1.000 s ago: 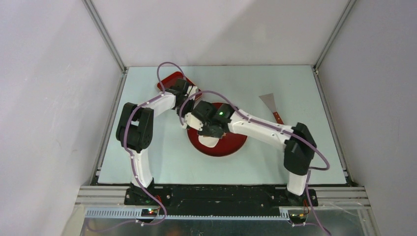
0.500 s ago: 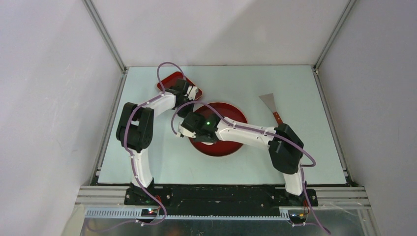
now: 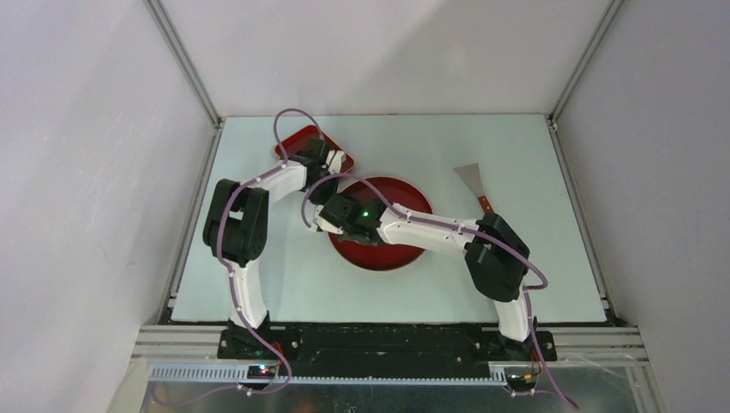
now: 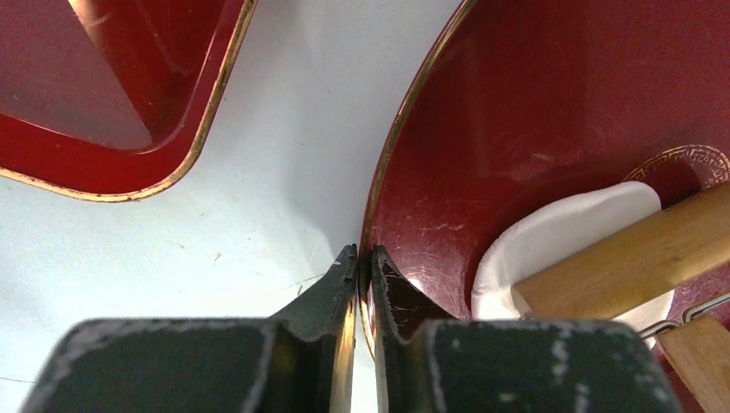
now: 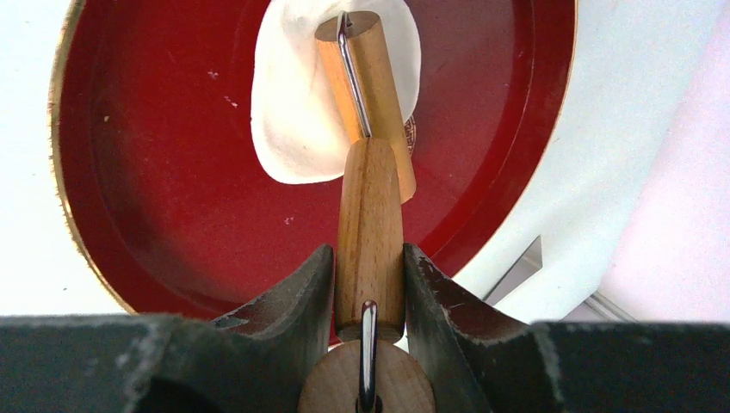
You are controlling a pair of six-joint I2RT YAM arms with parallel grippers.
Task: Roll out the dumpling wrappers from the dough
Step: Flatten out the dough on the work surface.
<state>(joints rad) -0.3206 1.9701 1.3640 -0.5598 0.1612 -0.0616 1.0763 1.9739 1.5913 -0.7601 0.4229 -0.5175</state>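
A flat white dumpling wrapper (image 5: 297, 112) lies in the round red plate (image 5: 163, 181). My right gripper (image 5: 370, 267) is shut on the wooden roller's handle (image 5: 370, 215), and the roller's barrel (image 5: 366, 77) rests on the wrapper. The wrapper (image 4: 559, 237) and roller (image 4: 620, 258) also show in the left wrist view. My left gripper (image 4: 363, 258) is shut on the plate's gold rim (image 4: 405, 138). In the top view the right gripper (image 3: 343, 224) is over the plate (image 3: 405, 249) and hides the wrapper; the left gripper (image 3: 337, 166) is at the plate's far left edge.
A red square tray (image 3: 297, 140) sits behind the plate at the far left, also in the left wrist view (image 4: 103, 86). A metal scraper (image 3: 473, 179) with a brown handle lies at the right of the table.
My right arm has moved a little over the plate with the roller and now covers the wrapper in the top view. My left arm has stayed on the plate rim.
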